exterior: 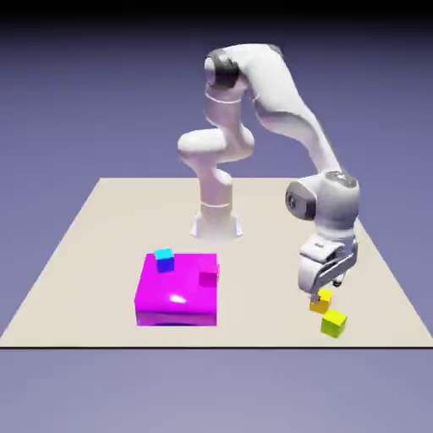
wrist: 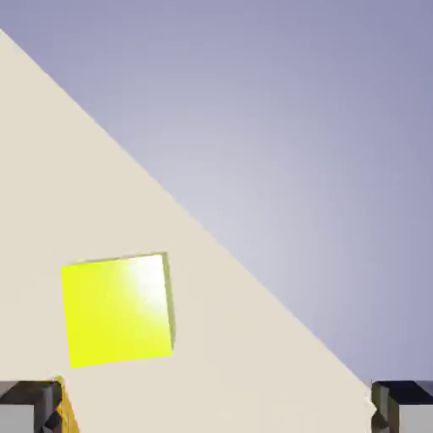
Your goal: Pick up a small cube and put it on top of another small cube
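exterior view: bright table [exterior: 254, 296], backdrop darkening to black at top | glare: small white highlight on magenta block [exterior: 178, 289] | hand view: pale glow mid-backdrop, lime-green cube [wrist: 117, 311] washed white at one corner, its thin side faces duller

Magenta block [exterior: 178, 292] — plain; lime-green cube [exterior: 333, 323] — plain; yellow-orange cube [exterior: 320, 302].

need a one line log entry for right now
hand: open, empty | lime-green cube: on table | yellow-orange cube: on table, close to lime-green cube | stack: not made
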Controlling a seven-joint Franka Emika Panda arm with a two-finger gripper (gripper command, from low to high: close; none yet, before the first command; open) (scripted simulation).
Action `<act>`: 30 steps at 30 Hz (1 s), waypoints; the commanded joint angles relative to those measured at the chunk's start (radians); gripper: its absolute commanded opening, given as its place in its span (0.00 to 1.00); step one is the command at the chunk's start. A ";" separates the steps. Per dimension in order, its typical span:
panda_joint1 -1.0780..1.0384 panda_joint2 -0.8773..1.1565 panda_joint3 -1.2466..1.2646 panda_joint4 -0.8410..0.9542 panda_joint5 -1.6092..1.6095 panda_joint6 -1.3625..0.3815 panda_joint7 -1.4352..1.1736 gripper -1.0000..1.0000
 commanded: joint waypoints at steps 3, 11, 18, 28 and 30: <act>0.016 0.044 0.006 0.032 -0.006 -0.024 -0.007 0.50; 0.032 0.156 -0.017 0.048 -0.030 0.071 0.009 0.00; -0.089 -0.086 0.140 -0.110 -0.008 -0.021 0.119 0.00; -0.154 -0.091 0.217 -0.275 -0.114 0.118 0.338 0.00; -0.146 -0.070 0.206 -0.275 -0.129 0.137 0.348 1.00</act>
